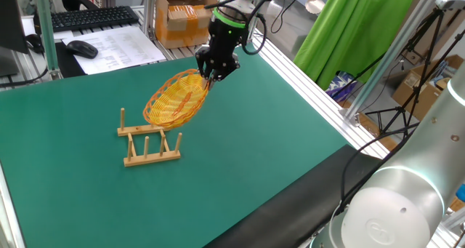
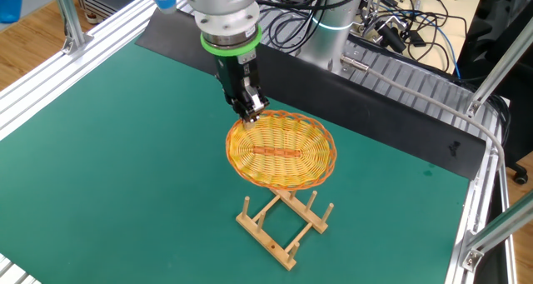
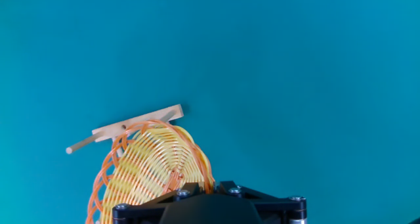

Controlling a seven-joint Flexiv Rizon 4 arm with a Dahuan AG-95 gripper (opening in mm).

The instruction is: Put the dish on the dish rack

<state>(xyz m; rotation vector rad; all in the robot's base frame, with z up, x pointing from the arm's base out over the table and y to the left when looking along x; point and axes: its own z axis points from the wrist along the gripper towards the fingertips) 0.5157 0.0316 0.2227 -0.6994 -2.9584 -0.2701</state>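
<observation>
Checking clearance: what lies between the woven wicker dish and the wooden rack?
Nothing but bare green mat, clearest in the other fixed view; dish hangs above rack.

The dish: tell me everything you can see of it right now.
The dish is a shallow oval basket plate of yellow wicker with an orange rim and a reddish streak across its centre. The gripper is shut on its rim at one edge and holds it tilted in the air, clear of the green mat. It hangs just over the rack; whether its low edge touches the pegs cannot be told.

No legible text, labels or numbers in any view.
</observation>
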